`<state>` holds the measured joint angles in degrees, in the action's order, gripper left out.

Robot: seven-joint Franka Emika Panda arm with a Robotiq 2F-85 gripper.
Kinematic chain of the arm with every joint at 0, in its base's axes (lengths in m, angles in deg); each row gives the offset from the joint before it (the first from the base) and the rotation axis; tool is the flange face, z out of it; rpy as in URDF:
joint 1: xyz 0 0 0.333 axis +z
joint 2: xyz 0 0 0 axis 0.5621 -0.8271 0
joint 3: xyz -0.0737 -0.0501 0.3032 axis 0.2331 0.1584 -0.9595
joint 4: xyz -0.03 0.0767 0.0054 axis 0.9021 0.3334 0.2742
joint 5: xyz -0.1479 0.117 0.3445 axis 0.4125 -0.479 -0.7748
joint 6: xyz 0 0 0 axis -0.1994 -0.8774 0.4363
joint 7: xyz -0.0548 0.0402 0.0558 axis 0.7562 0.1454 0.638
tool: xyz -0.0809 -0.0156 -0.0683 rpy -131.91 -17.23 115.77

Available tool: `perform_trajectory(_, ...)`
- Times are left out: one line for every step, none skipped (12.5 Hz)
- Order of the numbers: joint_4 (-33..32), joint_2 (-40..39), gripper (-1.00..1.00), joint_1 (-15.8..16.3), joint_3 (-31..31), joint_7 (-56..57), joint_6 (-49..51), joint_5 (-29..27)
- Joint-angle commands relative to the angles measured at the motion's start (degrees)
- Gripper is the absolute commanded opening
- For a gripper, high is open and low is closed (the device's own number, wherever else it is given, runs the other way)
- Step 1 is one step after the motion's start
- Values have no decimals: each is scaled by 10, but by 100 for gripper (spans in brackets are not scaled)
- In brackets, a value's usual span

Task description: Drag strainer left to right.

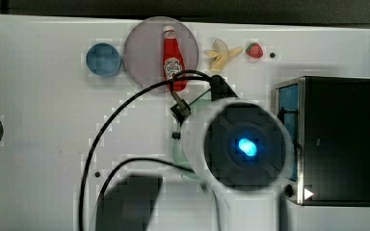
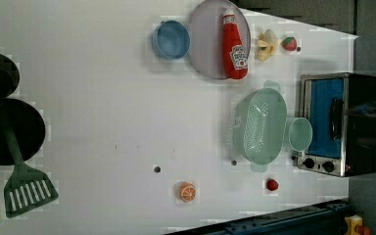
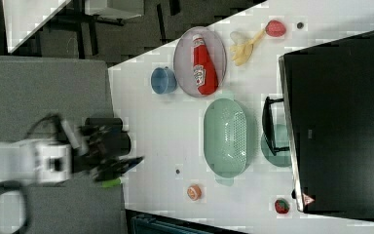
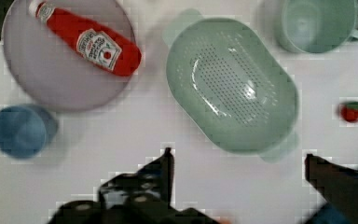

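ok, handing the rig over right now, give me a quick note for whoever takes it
Hand: open, holding nothing, above the strainer.
Strainer: upright on the white table, right beside the mint cup in front of the toaster oven; the plate with the ketchup bottle lies towards the left view's top.
Done: no contact with the strainer yet.
Left: lower the hand to the strainer, hook or grip its rim, drag it across.

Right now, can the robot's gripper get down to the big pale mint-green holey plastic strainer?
Probably yes: the open gripper hangs above the strainer, which lies empty and uncovered.
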<state>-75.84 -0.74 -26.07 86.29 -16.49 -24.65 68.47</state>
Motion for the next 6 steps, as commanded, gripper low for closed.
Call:
perform_trajectory(21,29,100,-17,8,41,68,29)
perform_trajectory(26,33,100,-17,8,41,68,40)
perform_trajectory(27,34,100,-17,7,41,68,51)
perform_trajectory(26,34,100,-17,7,41,69,52)
perform_trajectory(25,34,100,-17,5,41,69,52)
perform_trajectory(25,34,100,-17,5,41,69,52)
